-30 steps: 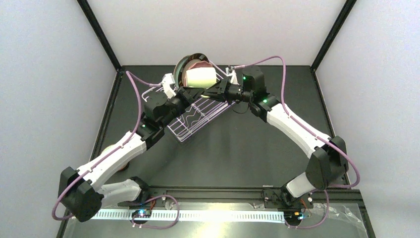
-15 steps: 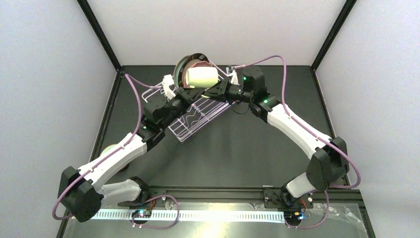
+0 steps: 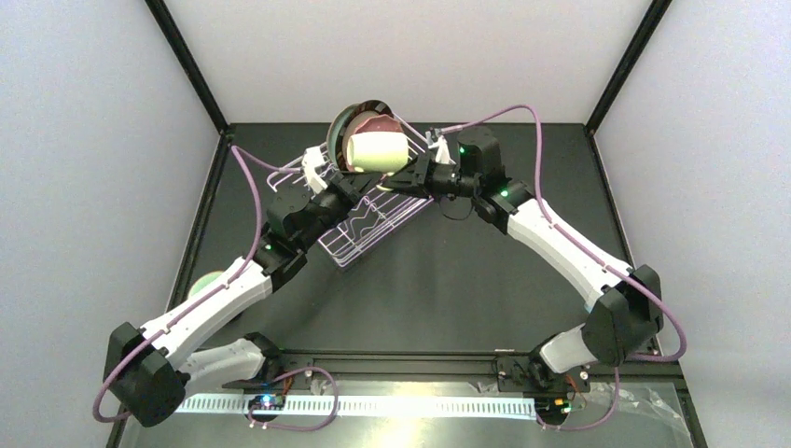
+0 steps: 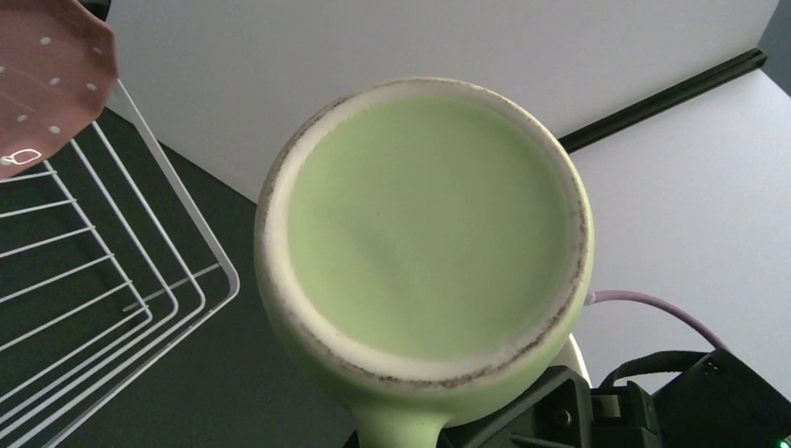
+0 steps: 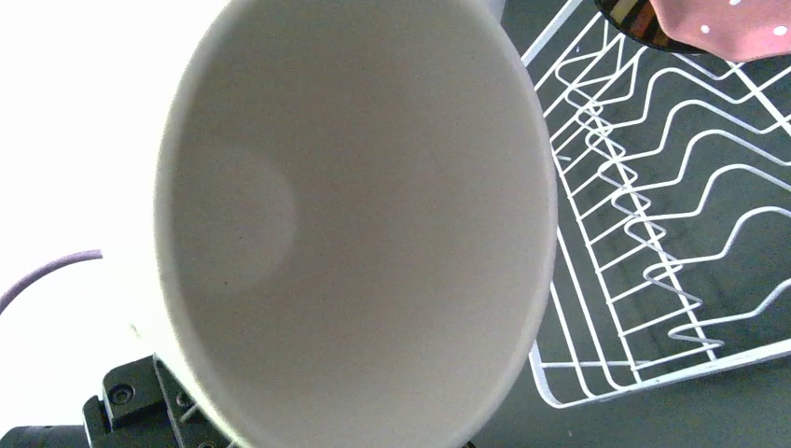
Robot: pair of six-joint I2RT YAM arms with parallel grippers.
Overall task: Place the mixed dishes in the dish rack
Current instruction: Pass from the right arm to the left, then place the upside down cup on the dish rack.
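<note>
The pale green mug (image 3: 378, 149) lies on its side in the air above the dish rack (image 3: 373, 224), between my two grippers. My left gripper (image 3: 345, 175) is at its base end; in the left wrist view the mug's base (image 4: 429, 233) fills the middle of the frame and its handle runs down between my jaws. My right gripper (image 3: 412, 175) is at the mouth end; the mug's inside (image 5: 354, 233) hides its jaws. The pink speckled plate (image 3: 375, 121) and the dark-rimmed flowered plate (image 3: 341, 126) stand upright at the rack's far end.
A small green bowl (image 3: 207, 280) sits on the table at the left, partly under my left arm. The rack's wavy divider wires (image 5: 653, 233) lie below the mug. Black frame posts and pale walls close in the table's far corners.
My left arm has shifted a little to the left and toward the near edge. The mug has stayed almost in place between the two grippers, a touch lower.
</note>
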